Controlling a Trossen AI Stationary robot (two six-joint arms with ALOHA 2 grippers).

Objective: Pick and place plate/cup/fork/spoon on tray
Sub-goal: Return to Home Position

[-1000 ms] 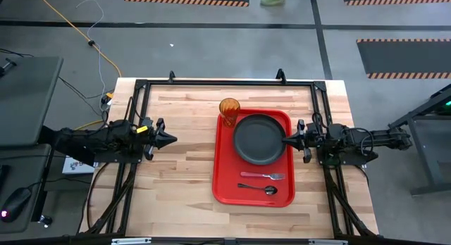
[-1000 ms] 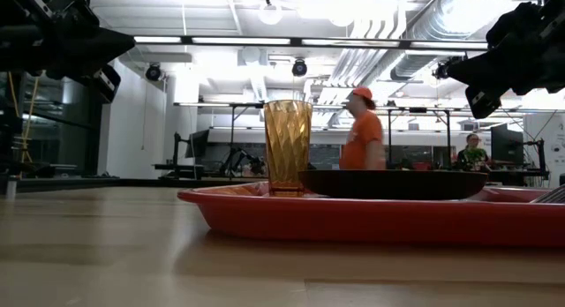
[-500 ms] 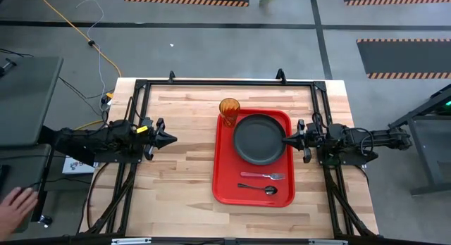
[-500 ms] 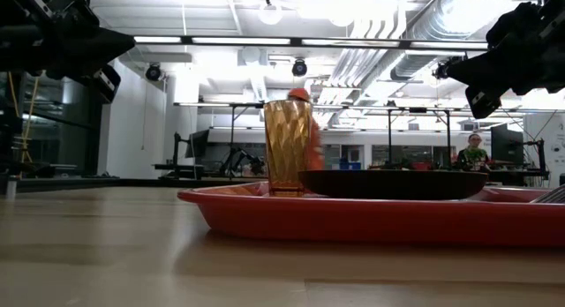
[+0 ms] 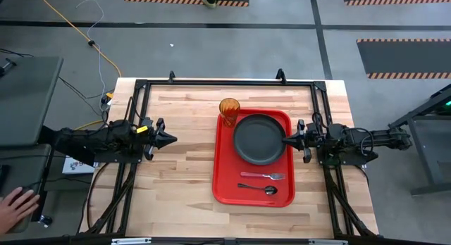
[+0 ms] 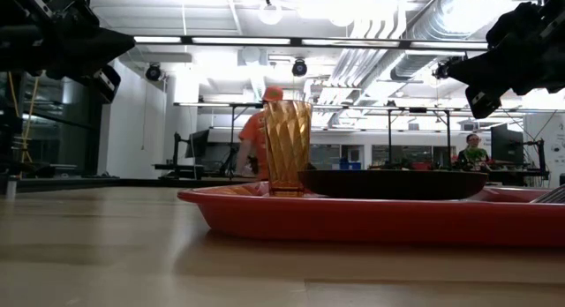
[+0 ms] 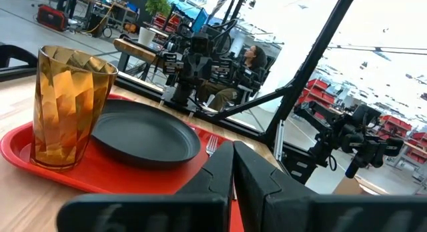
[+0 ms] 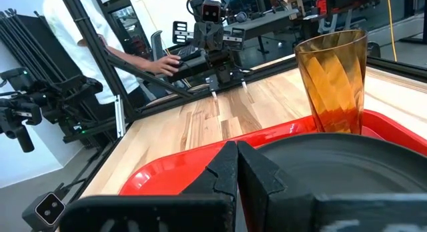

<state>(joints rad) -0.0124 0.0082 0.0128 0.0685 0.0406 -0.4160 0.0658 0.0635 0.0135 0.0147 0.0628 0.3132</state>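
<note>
The bright red tray [image 5: 225, 167] lies on the right half of the wooden worktop [image 5: 183, 174], and all four pieces are on it. The dark plate [image 5: 259, 139] fills most of the tray's far half. The amber cup [image 5: 230, 108] stands upright at the far left corner, just beside the plate's rim. Nearer on the tray, the pink-handled fork [image 5: 262, 175] lies crosswise with its tines pointing right. The spoon [image 5: 258, 188] lies parallel just on the near side of it, with its round bowl to the right, and the two are close but apart. The left arm [image 5: 106, 141] reaches in from the left edge of the worktop. The left jaws are pressed together on nothing, raised over bare wood well apart from the tray. The right arm [image 5: 352, 141] comes in from the right. The right jaws are likewise closed and empty, with their tips up over the tray's right edge beside the plate. A person's hand [image 5: 17, 205] shows on the floor side, off the worktop's near left corner. Across the room, someone in an orange shirt [image 6: 254, 141] shows partly behind the cup.
</note>
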